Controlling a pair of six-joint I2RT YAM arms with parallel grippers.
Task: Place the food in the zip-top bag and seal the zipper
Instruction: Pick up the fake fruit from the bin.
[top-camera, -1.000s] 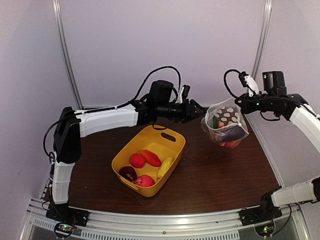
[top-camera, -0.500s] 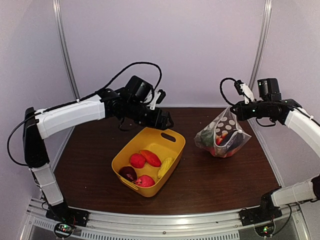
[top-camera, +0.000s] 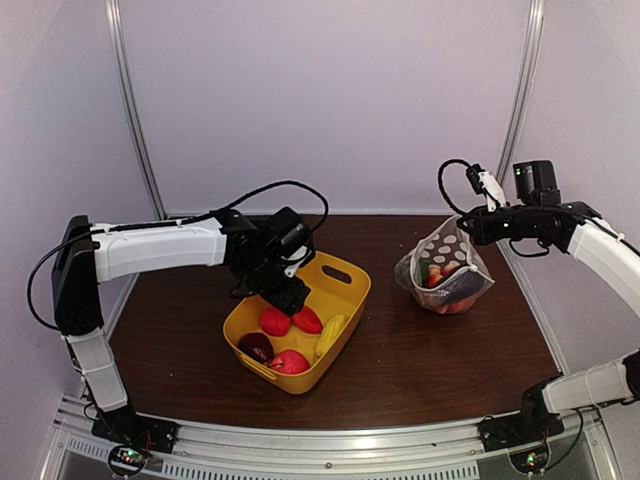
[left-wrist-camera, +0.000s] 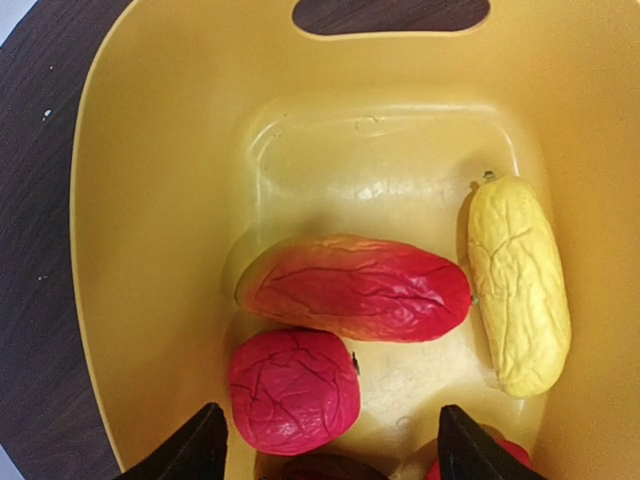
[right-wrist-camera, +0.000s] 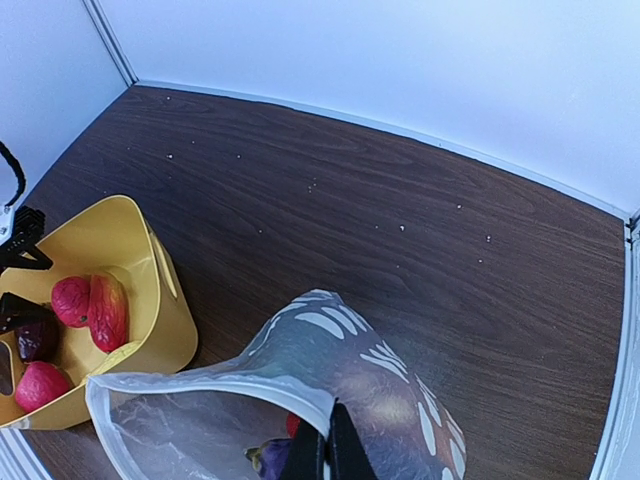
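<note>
So the left gripper (left-wrist-camera: 330, 450) is hanging right over the yellow plastic tub (left-wrist-camera: 150, 200), nose down into it. The round wrinkly red fruit (left-wrist-camera: 293, 390) sits pretty much between its two fingertips, just a bit toward the left one. The long red-orange piece (left-wrist-camera: 355, 288) is just past that, touching it. The jaws are partly open, much narrower than the tub floor, and they've got nothing in them and aren't touching any of the food.

The long red-orange piece lies crosswise to the gripper, long axis running finger to finger. The yellow oblong piece (left-wrist-camera: 518, 285) is off to the right against the tub wall, lying lengthwise with one end toward the handle slot. A dark purple piece (top-camera: 256, 346) and another red one (top-camera: 290, 361) sit at the near end.

Over on the right, the right gripper (top-camera: 470, 225) is pinched tight on the top edge of the clear plastic zip-top bag with white polka dots (top-camera: 445, 270). The bag hangs below it with its mouth gaping, red, green and dark pieces inside, well apart from the tub on the dark wooden table (top-camera: 420, 350).
</note>
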